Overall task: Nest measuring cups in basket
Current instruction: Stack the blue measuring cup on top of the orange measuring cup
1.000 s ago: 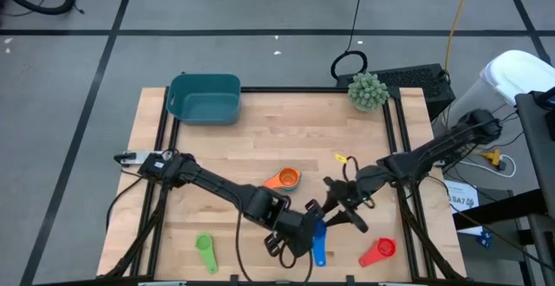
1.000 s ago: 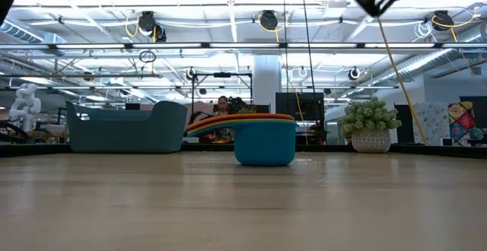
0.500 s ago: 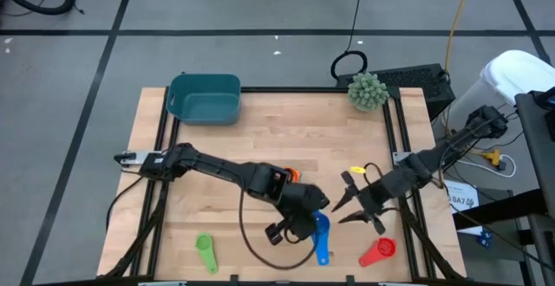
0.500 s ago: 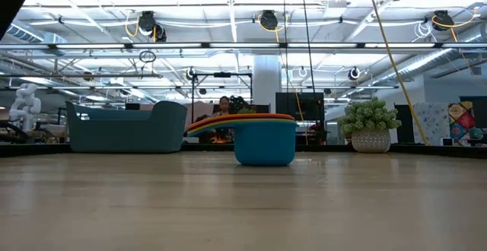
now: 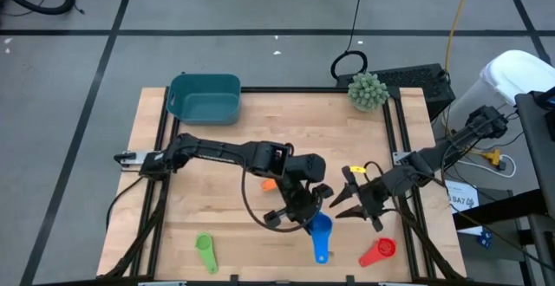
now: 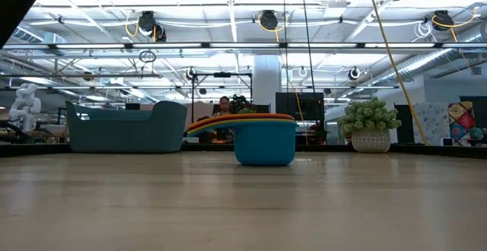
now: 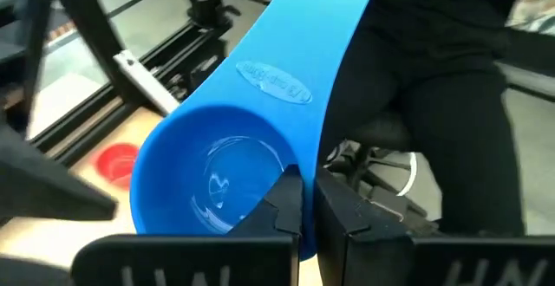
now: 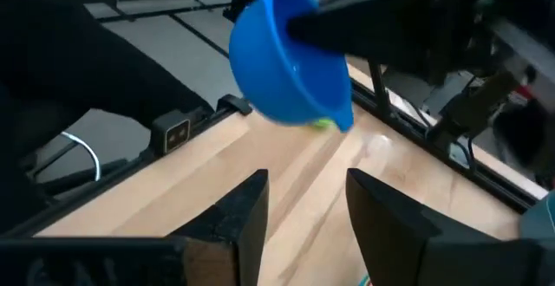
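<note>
My left gripper [image 5: 308, 217] is shut on the blue measuring cup [image 5: 321, 232], near the table's front middle. The cup also shows in the left wrist view [image 7: 217, 173] and the right wrist view [image 8: 286, 52]. My right gripper [image 5: 347, 198] is open and empty just right of it; its fingers [image 8: 238, 221] point at the cup. A stack of nested cups [image 6: 264, 138] stands on the table, its orange part [image 5: 270, 184] half hidden under my left arm. The green cup [image 5: 205, 251] and the red cup [image 5: 379, 250] lie near the front edge. The teal basket [image 5: 205, 98] stands at the far left. My left gripper holds the blue cup by the bowl's rim [image 7: 290, 169], beside the root of the handle. One finger is inside the bowl and one outside. The cup is lifted clear of the table and tilted, its handle [image 7: 303, 52] pointing away from the gripper.
A spiky green ball plant [image 5: 368, 90] in a pot stands at the far right corner. Black rails run along the table's left and right edges. Bare wood lies between the basket and the cups.
My left gripper has gone up with the blue cup, which has come off the table and tipped. My right gripper has drawn back toward the table's right edge and stays open.
</note>
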